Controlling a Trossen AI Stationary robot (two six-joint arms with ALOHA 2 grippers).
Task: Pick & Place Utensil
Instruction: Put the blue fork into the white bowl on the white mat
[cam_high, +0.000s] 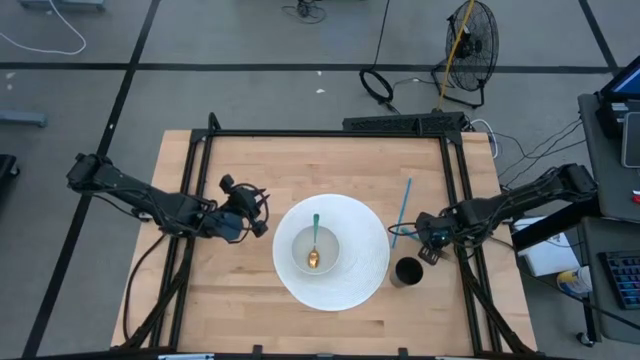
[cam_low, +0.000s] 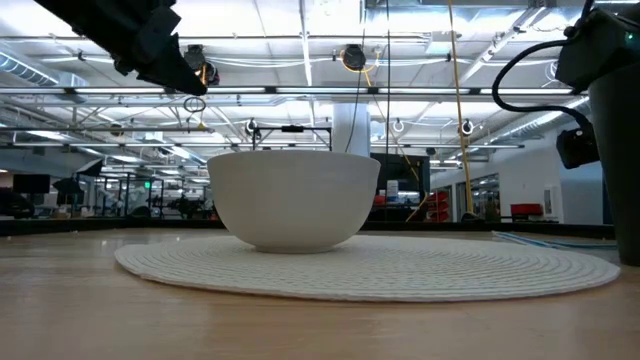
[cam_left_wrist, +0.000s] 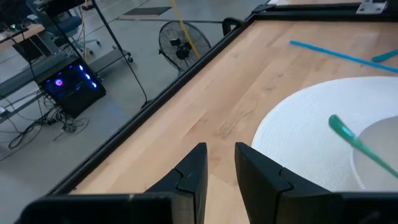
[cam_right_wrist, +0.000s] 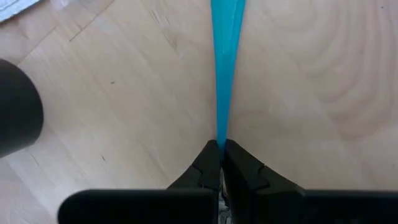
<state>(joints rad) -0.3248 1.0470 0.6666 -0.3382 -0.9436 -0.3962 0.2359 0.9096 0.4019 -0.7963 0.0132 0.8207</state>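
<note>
- Right gripper (cam_right_wrist: 221, 149), nearest my wrist camera, pinches the blue utensil (cam_right_wrist: 225, 68) on the table (cam_high: 240, 300).
- Left gripper (cam_left_wrist: 221, 163), fingers slightly spread, holds nothing beside the white mat (cam_high: 365, 270).

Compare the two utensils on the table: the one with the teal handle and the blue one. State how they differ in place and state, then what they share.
The teal-handled spoon rests in the white bowl, gold bowl end down; the blue utensil lies on the bare wood beside the mat. No gripper touches the spoon, the left gripper waiting empty off the mat; the blue utensil's neck is pinched by the right gripper. Both are long and slim.
</note>
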